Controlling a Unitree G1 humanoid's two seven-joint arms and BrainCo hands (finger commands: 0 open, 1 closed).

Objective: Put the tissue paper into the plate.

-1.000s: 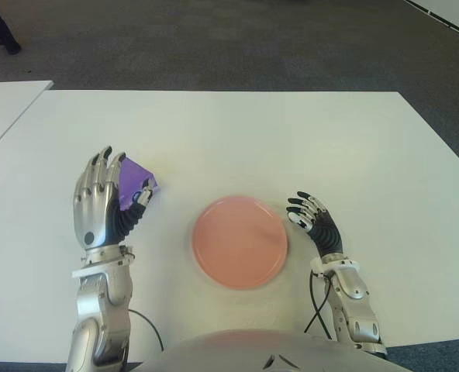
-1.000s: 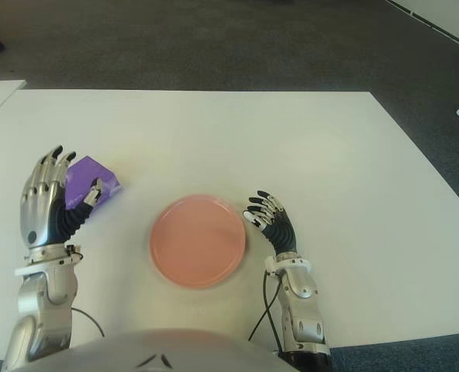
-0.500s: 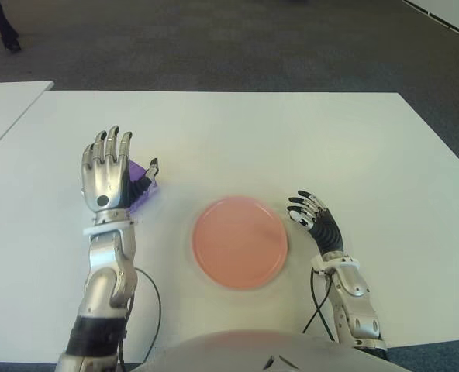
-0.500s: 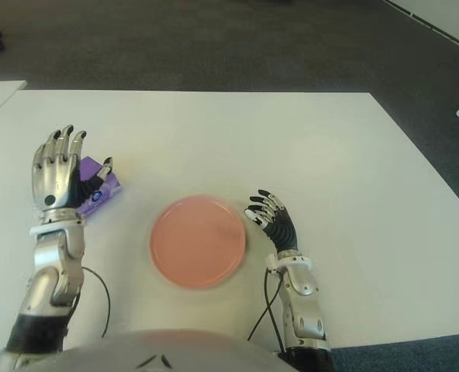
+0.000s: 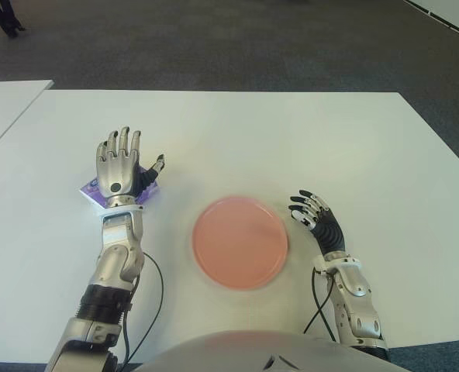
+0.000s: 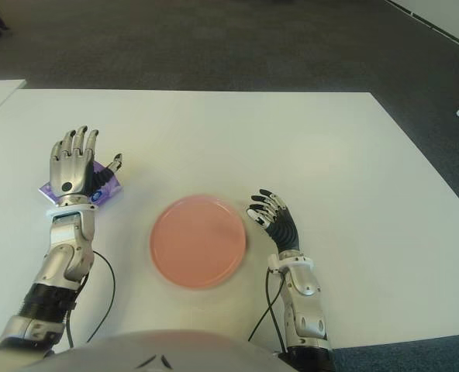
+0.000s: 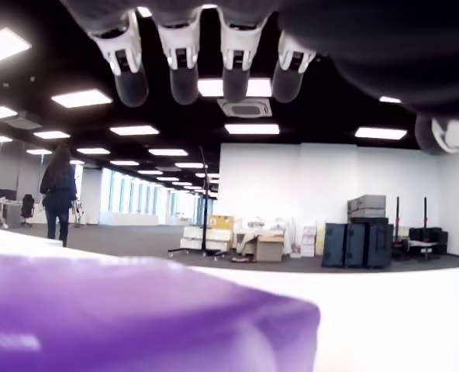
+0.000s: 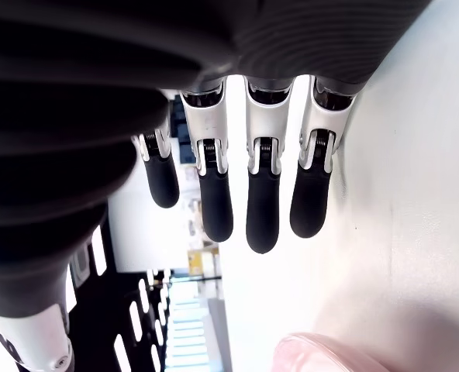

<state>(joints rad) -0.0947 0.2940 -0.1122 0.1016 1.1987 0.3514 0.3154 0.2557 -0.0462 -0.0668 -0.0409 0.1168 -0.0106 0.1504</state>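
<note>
Left hand (image 5: 119, 172) over the purple tissue pack (image 5: 92, 191), palm down, back of the hand up toward the head camera. Four fingers (image 5: 125, 143) stretched straight and fanned toward the far side of the white table (image 5: 291, 139), thumb (image 5: 157, 164) splayed out to the right. Nothing gripped: hand released, fingers extended above the pack rather than wrapped around it. From the left wrist view, fingertips (image 7: 183, 74) hanging in open air above the purple surface (image 7: 136, 318), clear gap between them. Whether the palm touches the pack, impossible to tell. Left forearm (image 5: 117, 260) running from the near edge straight up toward the far side, wrist nearly in line with it, a black cable (image 5: 153, 291) looping beside it on the table.

Tissue pack lying flat on the table, well left of the pink plate (image 5: 239, 242), not in it; only its left corner and right edge visible from under the hand.

Right hand (image 5: 315, 221) just right of the plate, close to its rim, idle. Fingers (image 8: 262, 209) loosely bent and relaxed, holding nothing, pointing up and left toward the plate's far-right edge. In the right wrist view, a sliver of the plate's pink rim (image 8: 322, 356) below the fingertips. Right forearm (image 5: 350, 298) angled in from the near right.

A person's legs (image 5: 1, 15) at the far left on the dark carpet (image 5: 214, 39).
</note>
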